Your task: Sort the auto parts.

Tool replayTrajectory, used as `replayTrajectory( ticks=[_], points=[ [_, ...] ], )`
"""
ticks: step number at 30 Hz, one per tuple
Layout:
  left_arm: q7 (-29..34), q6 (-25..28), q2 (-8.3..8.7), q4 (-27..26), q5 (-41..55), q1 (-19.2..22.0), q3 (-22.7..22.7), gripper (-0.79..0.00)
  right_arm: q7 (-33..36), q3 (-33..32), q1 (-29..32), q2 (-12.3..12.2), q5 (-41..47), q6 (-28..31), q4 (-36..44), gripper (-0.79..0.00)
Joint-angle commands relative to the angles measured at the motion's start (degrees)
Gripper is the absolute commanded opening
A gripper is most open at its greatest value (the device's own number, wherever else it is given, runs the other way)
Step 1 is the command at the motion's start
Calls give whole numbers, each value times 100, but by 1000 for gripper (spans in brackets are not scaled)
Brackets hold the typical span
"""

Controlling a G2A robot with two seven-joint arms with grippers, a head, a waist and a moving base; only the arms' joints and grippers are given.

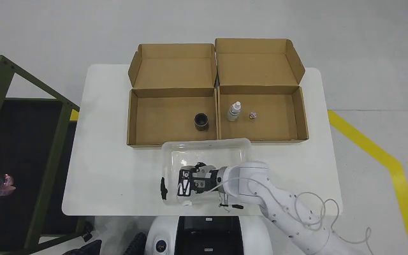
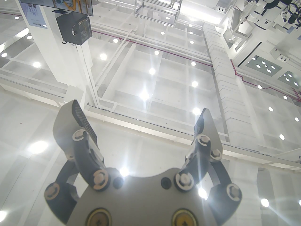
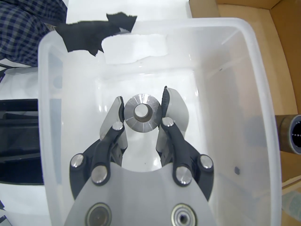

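Flanged metal bushing (image 3: 131,119), inside clear plastic bin (image 3: 256,55) at near table edge.
Pinched across its flange by right gripper (image 3: 142,105), for lifting out toward far cardboard boxes (image 1: 131,121); left gripper (image 2: 140,109) spread wide, empty.

I record the translucent white plastic bin (image 3: 145,22) as milky and unpatterned, with torn matt black tape (image 3: 89,34) on its rim. Inside the bin, the round silver metal ring (image 3: 154,118) is bright steel-grey with faint radial lines. The right gripper (image 3: 143,96) gripping it has white finger shells, black ribbed pads and black links. Beyond the bin, one plain brown cardboard box (image 1: 159,124) holds a dark bronze-brown cylinder (image 1: 202,120); its brown twin box (image 1: 274,124) holds a small white bottle (image 1: 234,111). The table (image 1: 108,159) beneath the bin is white.
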State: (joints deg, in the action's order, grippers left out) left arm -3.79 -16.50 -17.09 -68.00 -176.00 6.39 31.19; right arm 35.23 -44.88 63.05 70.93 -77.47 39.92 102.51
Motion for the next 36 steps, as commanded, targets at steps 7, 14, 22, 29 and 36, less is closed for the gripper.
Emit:
replayTrajectory(
  ticks=[7, 14, 22, 29, 36],
  points=[
    [0, 0, 0, 0, 0, 0, 0, 0, -224, -471, 149, -79, 605, -11, 307, -785],
    [0, 0, 0, 0, 0, 0, 0, 0, -389, -902, 265, -164, 1105, 124, 435, -785],
    [0, 0, 0, 0, 0, 0, 0, 0, -707, -1560, 424, -298, 2488, 742, 391, -785],
    [0, 0, 0, 0, 0, 0, 0, 0, -762, -1997, 585, -407, 3315, 940, 477, -785],
    [0, 0, 0, 0, 0, 0, 0, 0, -880, -2379, 683, -491, 4007, 874, 407, -785]
  ],
)
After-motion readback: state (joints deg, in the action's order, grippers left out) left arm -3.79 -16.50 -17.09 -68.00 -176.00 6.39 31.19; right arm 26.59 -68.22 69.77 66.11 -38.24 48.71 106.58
